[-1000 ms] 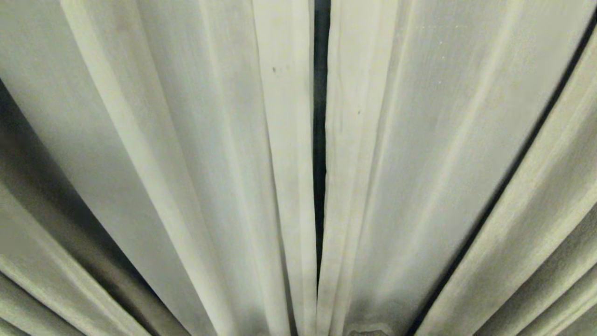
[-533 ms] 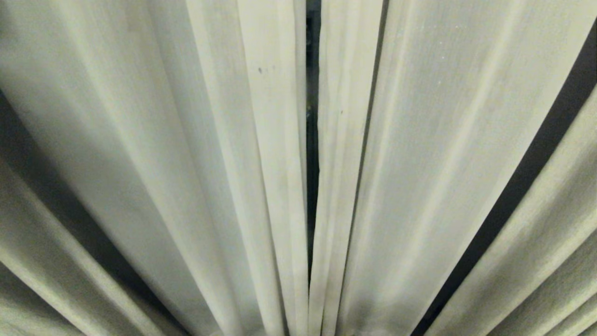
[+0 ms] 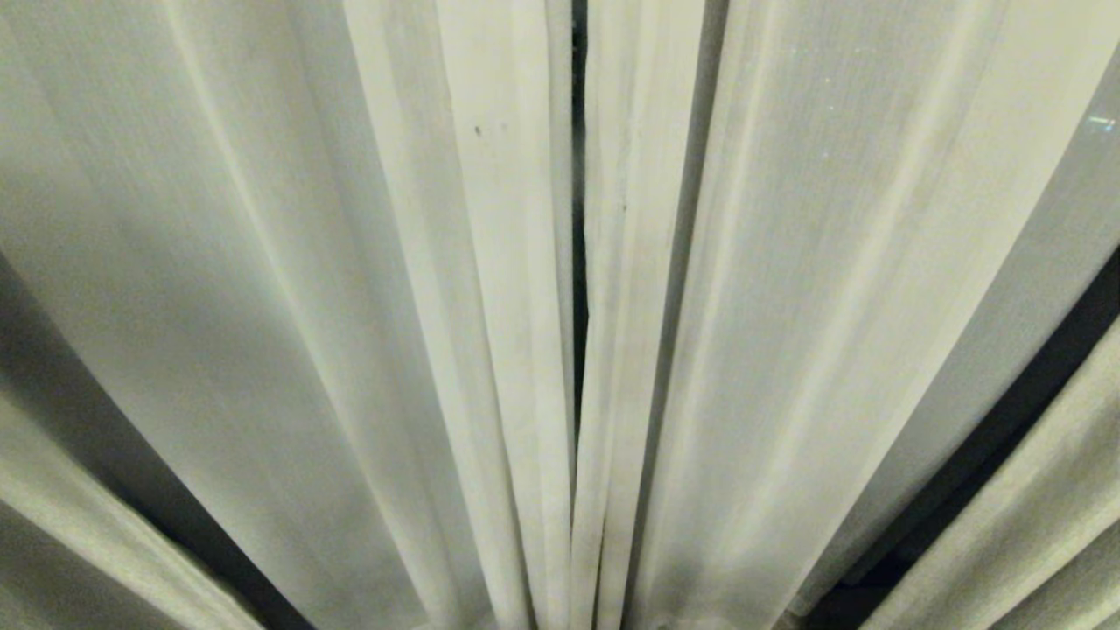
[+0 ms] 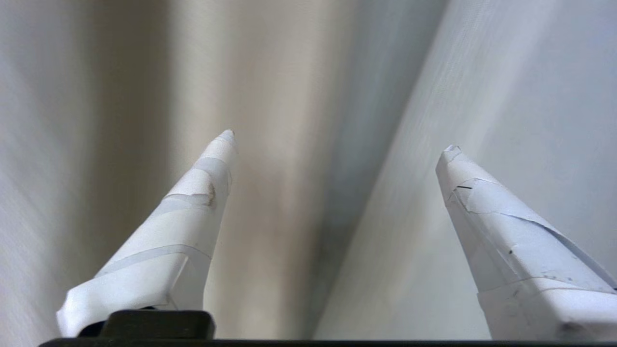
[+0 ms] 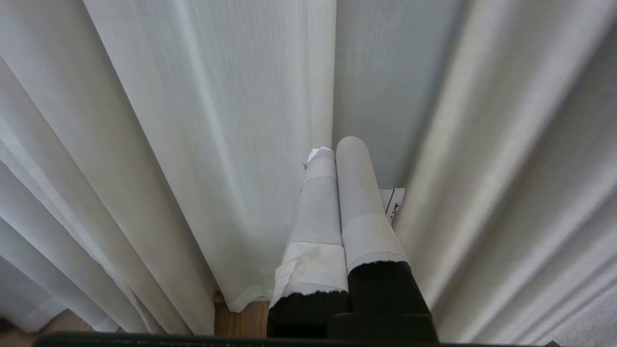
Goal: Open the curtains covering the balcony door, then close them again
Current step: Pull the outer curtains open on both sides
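Observation:
Two cream pleated curtains hang drawn together in the head view, the left panel and the right panel. Their hemmed edges almost meet, leaving a thin dark slit. The balcony door is hidden behind them. My left gripper is open, its white-taped fingers wide apart with nothing between them, and curtain fabric hangs just ahead of the tips. My right gripper is shut and holds nothing. It hangs parked low against the curtain folds. Neither arm shows in the head view.
A strip of wooden floor shows under the curtain hem in the right wrist view. A small white printed tag sticks out beside the right fingers. Dark gaps open between the folds at the lower right.
The dark slit between the two panels has narrowed and drifted a little to the left. The pleats on both sides have spread and flattened.

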Tool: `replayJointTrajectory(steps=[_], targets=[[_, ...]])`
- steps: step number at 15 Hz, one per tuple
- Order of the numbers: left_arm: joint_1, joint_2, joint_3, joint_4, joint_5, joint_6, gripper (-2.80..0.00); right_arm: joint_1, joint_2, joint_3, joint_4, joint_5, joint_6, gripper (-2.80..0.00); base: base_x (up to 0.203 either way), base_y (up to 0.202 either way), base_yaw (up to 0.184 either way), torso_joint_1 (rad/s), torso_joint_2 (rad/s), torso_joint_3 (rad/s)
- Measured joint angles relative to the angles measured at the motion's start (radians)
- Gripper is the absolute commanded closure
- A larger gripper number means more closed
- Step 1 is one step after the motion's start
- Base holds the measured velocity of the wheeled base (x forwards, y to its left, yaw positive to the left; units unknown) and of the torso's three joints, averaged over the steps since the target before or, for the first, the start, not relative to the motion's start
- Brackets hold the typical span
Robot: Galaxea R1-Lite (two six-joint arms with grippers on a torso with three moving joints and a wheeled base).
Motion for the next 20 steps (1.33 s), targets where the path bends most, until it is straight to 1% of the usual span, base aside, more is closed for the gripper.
replayJointTrajectory(steps=[4, 5, 8, 12, 14, 20], targets=[[-0.001, -0.183, 0.082, 0.156, -0.011, 0.002, -2.8, 0.0, 0.0, 0.0, 0.0, 0.0, 0.0, 0.0, 0.0, 0.0, 0.0, 0.0, 0.0, 0.0], [-0.002, -0.224, 0.102, 0.193, -0.013, 0.002, 0.0, 0.0, 0.0, 0.0, 0.0, 0.0, 0.0, 0.0, 0.0, 0.0, 0.0, 0.0, 0.0, 0.0], [-0.004, -0.325, 0.163, 0.221, -0.018, 0.004, 0.0, 0.0, 0.0, 0.0, 0.0, 0.0, 0.0, 0.0, 0.0, 0.0, 0.0, 0.0, 0.0, 0.0], [-0.006, -0.413, 0.237, 0.244, -0.088, 0.013, 0.0, 0.0, 0.0, 0.0, 0.0, 0.0, 0.0, 0.0, 0.0, 0.0, 0.0, 0.0, 0.0, 0.0], [-0.005, -0.446, 0.289, 0.245, -0.13, 0.038, 0.0, 0.0, 0.0, 0.0, 0.0, 0.0, 0.0, 0.0, 0.0, 0.0, 0.0, 0.0, 0.0, 0.0], [-0.006, -0.557, 0.479, 0.246, -0.299, 0.148, 0.0, 0.0, 0.0, 0.0, 0.0, 0.0, 0.0, 0.0, 0.0, 0.0, 0.0, 0.0, 0.0, 0.0]])
